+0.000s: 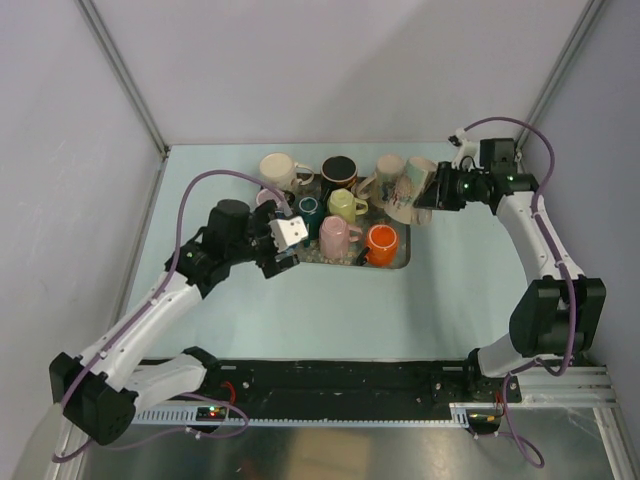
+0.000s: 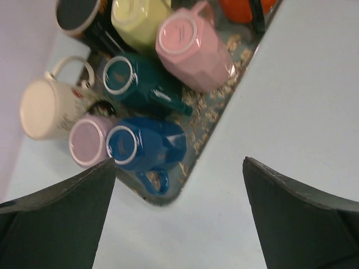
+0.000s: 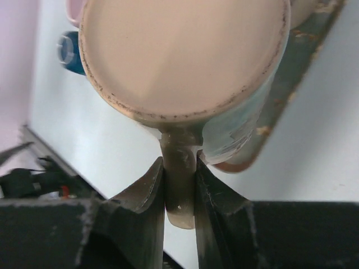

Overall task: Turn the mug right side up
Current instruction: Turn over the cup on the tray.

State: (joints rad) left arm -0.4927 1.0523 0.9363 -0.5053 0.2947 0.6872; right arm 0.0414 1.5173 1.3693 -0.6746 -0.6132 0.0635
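R claw [image 3: 179,162] pinches handle [image 3: 179,207] of cream mug [image 3: 185,56] at tray's [image 1: 400,268] 2 o'clock; L claw [image 2: 179,162] spread, idle. Step: grasp done. Next: roll wrist w/o slip.

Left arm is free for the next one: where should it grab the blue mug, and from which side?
Probably the blue mug by its handle, from the tray corner side: the handle juts out there unobstructed, while the lilac mug and teal mug crowd the body.
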